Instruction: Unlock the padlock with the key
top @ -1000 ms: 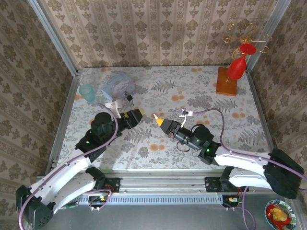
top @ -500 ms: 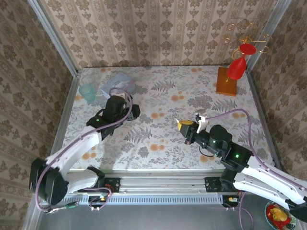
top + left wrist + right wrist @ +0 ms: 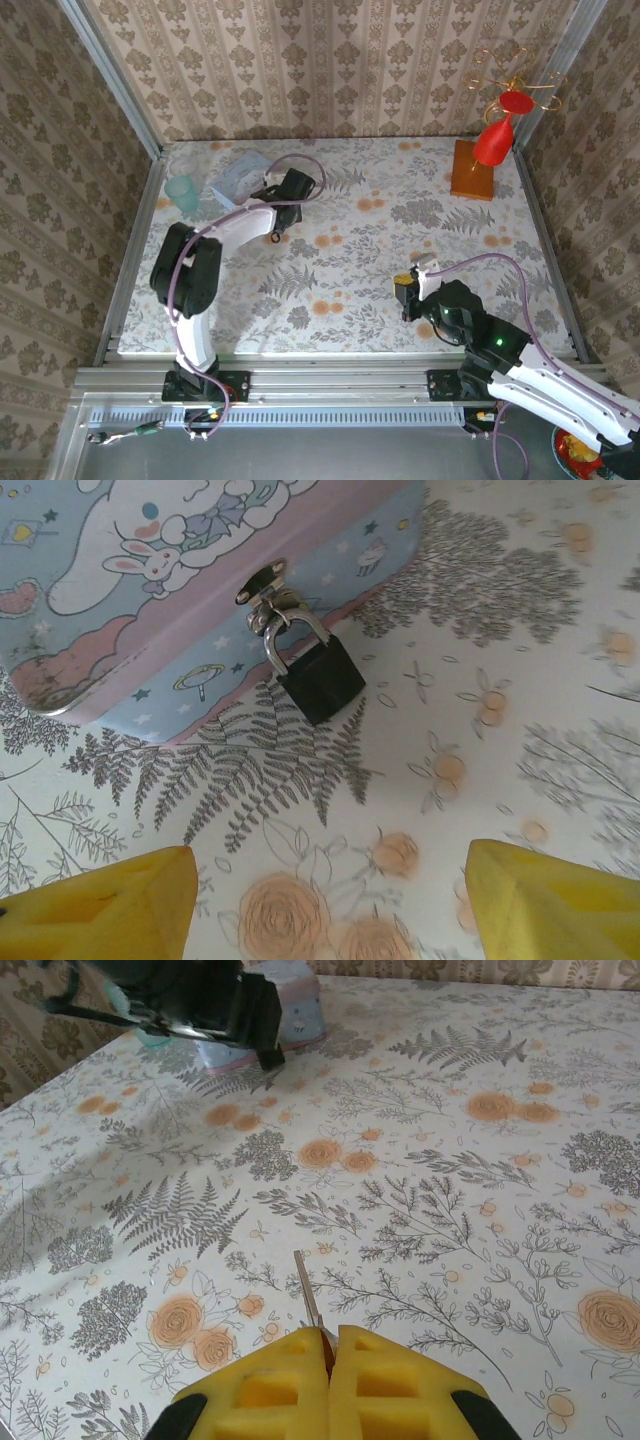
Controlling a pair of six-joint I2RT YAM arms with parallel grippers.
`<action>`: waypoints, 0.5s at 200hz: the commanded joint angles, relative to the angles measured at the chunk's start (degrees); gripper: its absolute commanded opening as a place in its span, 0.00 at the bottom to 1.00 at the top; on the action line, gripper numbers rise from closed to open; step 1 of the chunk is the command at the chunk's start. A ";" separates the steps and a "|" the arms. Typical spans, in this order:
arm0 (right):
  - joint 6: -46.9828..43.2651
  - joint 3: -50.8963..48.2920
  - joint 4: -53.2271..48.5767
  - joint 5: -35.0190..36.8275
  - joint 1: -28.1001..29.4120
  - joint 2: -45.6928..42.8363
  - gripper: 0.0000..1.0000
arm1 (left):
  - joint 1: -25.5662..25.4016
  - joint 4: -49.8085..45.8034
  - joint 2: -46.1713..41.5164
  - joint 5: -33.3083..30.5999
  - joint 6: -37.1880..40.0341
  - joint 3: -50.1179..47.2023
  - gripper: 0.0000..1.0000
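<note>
Reaching farther across the floral table [image 3: 380, 260] than a second ago, the left gripper [image 3: 330, 900] hovers with its yellow foam fingers spread wide, touching nothing. One small, boxy black padlock [image 3: 320, 675] hangs by its silver shackle from the hasp of one pale blue picture tin [image 3: 150, 590], at the table's far left. The right gripper [image 3: 330, 1350], drawn back, pinches one thin metal key [image 3: 308, 1295] between closed pads.
</note>
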 commanded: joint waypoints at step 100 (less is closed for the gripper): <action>-0.33 -1.08 2.12 -5.73 -0.41 -3.13 0.00 | 2.90 2.98 14.44 -5.69 -17.89 10.40 0.72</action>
